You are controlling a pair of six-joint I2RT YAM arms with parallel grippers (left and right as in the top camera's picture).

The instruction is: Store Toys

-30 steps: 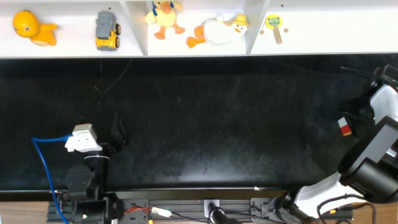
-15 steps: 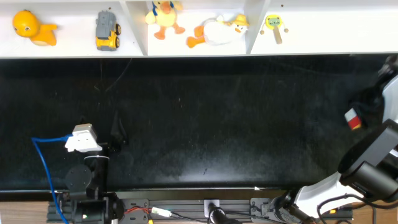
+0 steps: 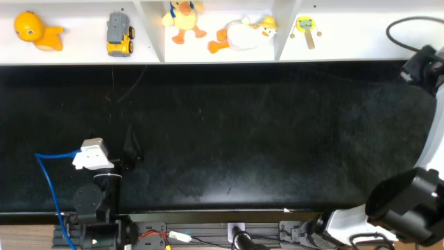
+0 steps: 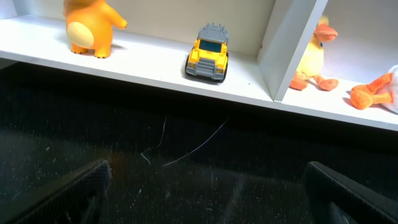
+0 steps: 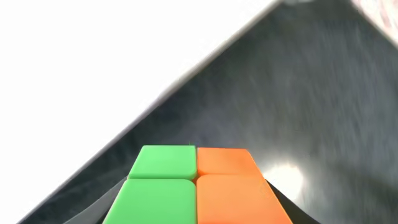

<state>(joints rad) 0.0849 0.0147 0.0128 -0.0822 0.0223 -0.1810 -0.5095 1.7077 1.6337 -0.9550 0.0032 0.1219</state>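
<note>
While right gripper [image 5: 199,208] is clamped on a green/orange cube [image 5: 199,180] near the white shelf [image 3: 347,52], far-right side, left gripper [image 4: 208,186] hangs over the black mat [image 3: 243,139]. Its fingers [image 4: 81,186] are spread wide.

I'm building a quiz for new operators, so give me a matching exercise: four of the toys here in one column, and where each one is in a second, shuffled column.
Toys:
1. yellow truck
2. white plush duck
3. green rattle
4. green-and-orange cube

Places:
A. right compartment of the shelf
B. held in the right gripper
C. left compartment, beside the orange toy
D. middle compartment

Pairs: 1-C, 2-D, 3-A, 4-B.
</note>
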